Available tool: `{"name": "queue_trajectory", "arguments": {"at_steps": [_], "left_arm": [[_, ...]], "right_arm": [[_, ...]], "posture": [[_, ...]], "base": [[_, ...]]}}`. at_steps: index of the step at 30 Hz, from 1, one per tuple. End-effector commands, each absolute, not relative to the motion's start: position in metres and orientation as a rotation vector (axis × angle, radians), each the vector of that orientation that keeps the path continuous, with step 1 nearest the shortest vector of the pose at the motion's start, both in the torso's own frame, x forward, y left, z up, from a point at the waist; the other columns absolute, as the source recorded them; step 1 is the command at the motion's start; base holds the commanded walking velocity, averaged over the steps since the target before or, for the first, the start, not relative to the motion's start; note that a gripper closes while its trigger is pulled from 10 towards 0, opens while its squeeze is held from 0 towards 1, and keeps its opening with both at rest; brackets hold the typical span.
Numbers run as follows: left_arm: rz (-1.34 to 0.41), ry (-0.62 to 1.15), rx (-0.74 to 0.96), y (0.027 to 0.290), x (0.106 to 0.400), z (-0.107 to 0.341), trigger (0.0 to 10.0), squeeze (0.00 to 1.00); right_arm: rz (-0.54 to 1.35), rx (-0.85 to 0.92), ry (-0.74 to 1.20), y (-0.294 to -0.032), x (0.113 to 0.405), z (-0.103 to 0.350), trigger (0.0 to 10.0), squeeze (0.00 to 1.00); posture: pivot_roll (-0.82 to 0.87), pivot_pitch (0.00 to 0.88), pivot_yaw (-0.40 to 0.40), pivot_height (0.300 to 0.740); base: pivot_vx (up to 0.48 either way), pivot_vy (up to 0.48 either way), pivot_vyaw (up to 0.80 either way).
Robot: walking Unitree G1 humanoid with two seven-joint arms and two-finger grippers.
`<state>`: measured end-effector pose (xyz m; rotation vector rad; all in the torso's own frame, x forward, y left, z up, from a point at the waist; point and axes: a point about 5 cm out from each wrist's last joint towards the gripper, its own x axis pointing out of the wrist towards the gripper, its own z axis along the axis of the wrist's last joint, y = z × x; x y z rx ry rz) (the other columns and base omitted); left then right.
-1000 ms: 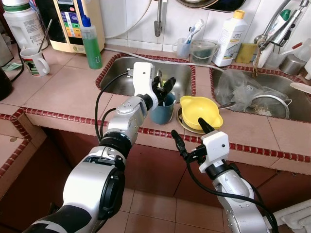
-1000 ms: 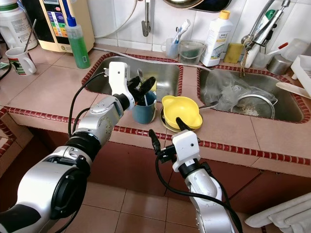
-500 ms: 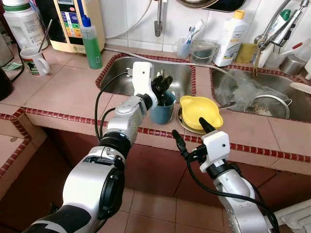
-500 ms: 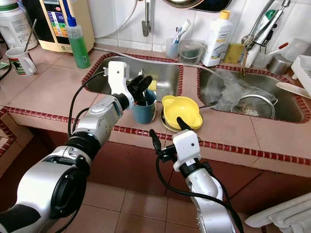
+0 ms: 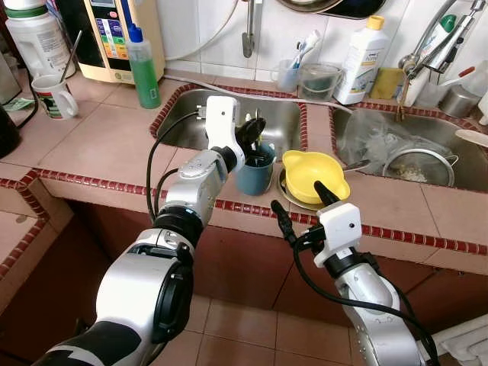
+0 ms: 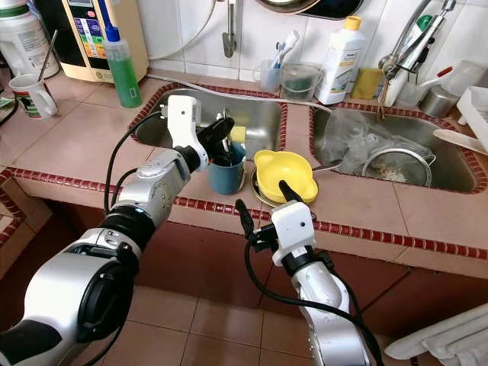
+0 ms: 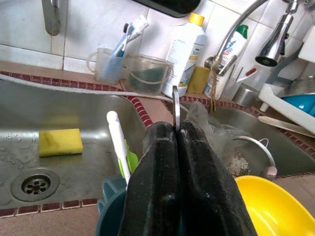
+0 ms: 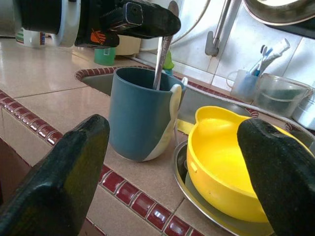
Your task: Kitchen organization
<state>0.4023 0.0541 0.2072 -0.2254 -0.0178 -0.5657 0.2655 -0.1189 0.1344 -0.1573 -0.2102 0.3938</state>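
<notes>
Our left gripper [image 7: 177,142] pinches a thin silver metal utensil [image 8: 161,59] that stands in the tall blue cup [image 8: 140,114] on the tiled counter [image 5: 107,145]. Our right gripper [image 8: 172,167] hangs wide open before the yellow plastic bowl [image 5: 313,174].

utensil [image 7: 176,105]: thin metal handle pinched between left gripper [image 7: 178,142] fingers — lower end hidden inside blue cup [image 8: 140,114], type cannot be told
blue cup: base cut off by left wrist view's edge, mostly behind the fingers
plate [image 5: 293,197]: under yellow bowl [image 5: 314,173] — just a rim sliver visible
strainer contents [image 5: 412,172]: too small to tell
bottle label [image 7: 183,51]: text unreadable
</notes>
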Motion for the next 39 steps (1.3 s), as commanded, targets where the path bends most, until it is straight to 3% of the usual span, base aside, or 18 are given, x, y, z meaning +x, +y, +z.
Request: {"name": "queue_trajectory", "arguments": {"at_steps": [1, 18, 19, 20, 21, 39], "left_arm": [[-0.579, -0.036, -0.213, 0.051, 0.404, 0.218, 0.0, 0.0], [-0.584, -0.055, -0.199, 0.056, 0.407, 0.228, 0.0, 0.0], [-0.585, -0.06, -0.193, 0.057, 0.408, 0.231, 1.1, 0.0], [-0.585, -0.061, -0.191, 0.058, 0.409, 0.232, 7.3, 0.0], [-0.588, -0.062, -0.183, 0.058, 0.409, 0.234, 10.0, 0.0], [-0.688, -0.188, -0.174, 0.065, 0.413, 0.292, 10.0, 0.0]], "right_arm": [[0.384, -0.163, -0.231, -0.121, 0.267, 0.14, 10.0, 0.0], [0.385, -0.161, -0.242, -0.119, 0.274, 0.141, 10.0, 0.0], [0.386, -0.161, -0.242, -0.119, 0.275, 0.141, 10.0, 0.0], [0.386, -0.161, -0.242, -0.119, 0.275, 0.141, 10.0, 0.0], [0.388, -0.161, -0.244, -0.118, 0.276, 0.141, 10.0, 0.0], [0.399, -0.163, -0.268, -0.116, 0.285, 0.144, 10.0, 0.0]], "posture": [[-0.17, 0.022, 0.019, 0.74], [-0.16, 0.0, 0.015, 0.74], [-0.16, 0.0, 0.015, 0.74], [-0.16, 0.0, 0.015, 0.74], [-0.16, 0.0, 0.014, 0.74], [-0.14, 0.0, 0.006, 0.74]], "base": [[0.0, 0.0, 0.0], [0.0, 0.0, 0.0], [0.0, 0.0, 0.0], [0.0, 0.0, 0.0], [0.0, 0.0, 0.0], [0.0, 0.0, 0.0]]}}
